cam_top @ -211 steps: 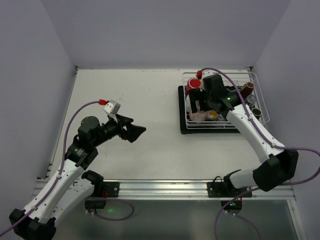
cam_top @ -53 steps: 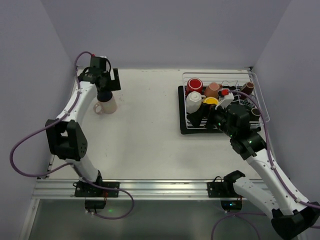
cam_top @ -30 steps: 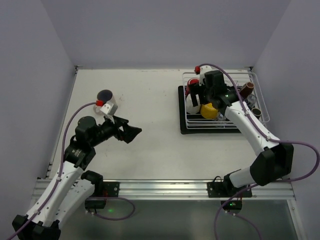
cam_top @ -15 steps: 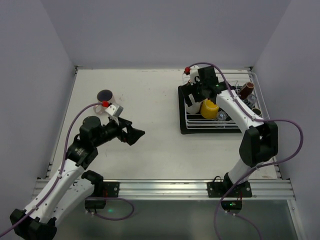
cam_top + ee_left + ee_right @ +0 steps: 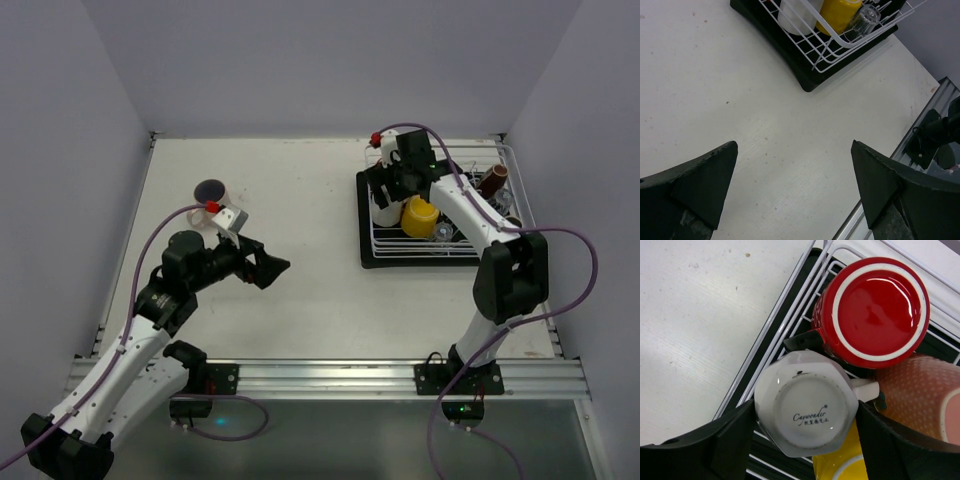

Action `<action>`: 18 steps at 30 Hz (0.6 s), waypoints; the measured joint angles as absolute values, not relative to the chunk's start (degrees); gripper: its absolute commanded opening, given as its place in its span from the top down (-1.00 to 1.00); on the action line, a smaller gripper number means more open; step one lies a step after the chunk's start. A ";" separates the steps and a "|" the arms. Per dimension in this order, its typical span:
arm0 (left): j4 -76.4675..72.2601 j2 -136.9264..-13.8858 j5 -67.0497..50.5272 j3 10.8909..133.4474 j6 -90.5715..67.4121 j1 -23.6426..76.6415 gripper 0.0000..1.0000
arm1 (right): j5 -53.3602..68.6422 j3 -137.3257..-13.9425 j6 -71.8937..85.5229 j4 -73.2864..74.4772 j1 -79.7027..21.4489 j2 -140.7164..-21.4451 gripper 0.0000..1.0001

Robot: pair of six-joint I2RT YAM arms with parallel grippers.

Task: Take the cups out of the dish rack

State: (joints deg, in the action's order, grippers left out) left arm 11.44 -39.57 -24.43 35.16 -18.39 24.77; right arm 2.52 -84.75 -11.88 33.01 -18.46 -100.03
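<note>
Hovering over the far left corner of the rack [image 5: 839,46], my right pincer [image 5: 805,437] stands apart astride the upturned white cup [image 5: 805,410], a finger close on each side; I cannot tell whether they touch it. The red cup [image 5: 872,310] sits just beyond it, with the pinkish cup [image 5: 915,395] and yellow cup [image 5: 418,216] to its right. My left pincer [image 5: 792,180] gapes wide over the table [image 5: 765,125], well left of the rack. A dark-lined cup [image 5: 211,191] stands far left.
</note>
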 measured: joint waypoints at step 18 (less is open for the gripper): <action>10.50 -40.66 -24.99 35.16 -20.62 24.77 -0.99 | 2.68 -76.84 -8.54 31.16 -18.48 -89.71 0.58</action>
State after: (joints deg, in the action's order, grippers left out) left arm 10.50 -40.66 -24.99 35.16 -20.62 24.77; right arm 2.68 -76.84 -8.54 31.16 -18.48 -89.71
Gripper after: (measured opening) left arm 0.997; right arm 0.739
